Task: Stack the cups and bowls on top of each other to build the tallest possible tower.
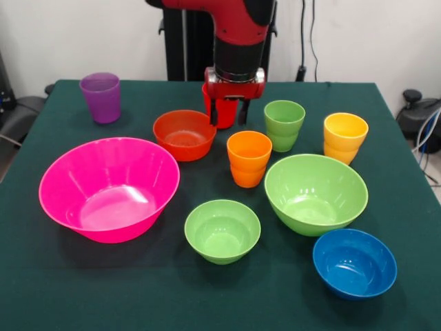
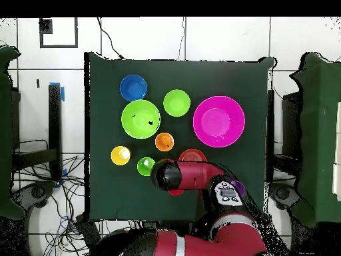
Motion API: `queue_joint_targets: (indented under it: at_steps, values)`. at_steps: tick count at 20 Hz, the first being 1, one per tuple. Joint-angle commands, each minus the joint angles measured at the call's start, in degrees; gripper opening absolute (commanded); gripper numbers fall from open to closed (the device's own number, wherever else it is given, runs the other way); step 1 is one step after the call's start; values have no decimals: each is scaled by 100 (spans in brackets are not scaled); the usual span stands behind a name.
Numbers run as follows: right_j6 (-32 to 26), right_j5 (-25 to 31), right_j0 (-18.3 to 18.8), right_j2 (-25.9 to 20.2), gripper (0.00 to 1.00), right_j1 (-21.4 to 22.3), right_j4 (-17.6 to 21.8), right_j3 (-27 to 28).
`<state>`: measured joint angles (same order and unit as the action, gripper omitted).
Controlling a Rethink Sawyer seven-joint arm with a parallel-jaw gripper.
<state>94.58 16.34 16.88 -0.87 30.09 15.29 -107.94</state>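
My gripper point(image 1: 228, 116) hangs at the table's far middle with its fingers apart. The red cup point(image 1: 225, 117) shows between and behind them; I cannot tell if they touch it. The purple cup point(image 1: 100, 96), orange cup point(image 1: 249, 158), light green cup point(image 1: 284, 124) and yellow cup point(image 1: 344, 136) stand apart. The pink bowl point(image 1: 108, 187), red-orange bowl point(image 1: 184, 134), large green bowl point(image 1: 315, 193), small green bowl point(image 1: 222, 231) and blue bowl point(image 1: 354, 262) each sit alone, open side up. Nothing is stacked. In the overhead view the arm point(image 2: 174, 176) hides the gripper and most of the red cup point(image 2: 176, 192).
The table has a dark green cloth point(image 1: 62, 289). The feet of the robot's stand show off both table sides point(image 2: 320, 133). Cables lie on the floor by the robot's base point(image 2: 66, 213).
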Motion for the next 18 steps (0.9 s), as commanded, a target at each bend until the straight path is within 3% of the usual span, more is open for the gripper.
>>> queue_joint_targets:
  at_steps: [1, 3, 6, 9, 18]
  values:
    - [185, -209, 19, -559, 100, -436, 281, 536]
    - [188, -191, 42, -557, 100, -508, 291, 612]
    - [64, -416, 398, -880, 100, -626, 319, 576]
    - [181, -297, 302, -664, 100, -606, 278, 692]
    - [-98, -35, 628, -754, 100, -975, 423, 1228]
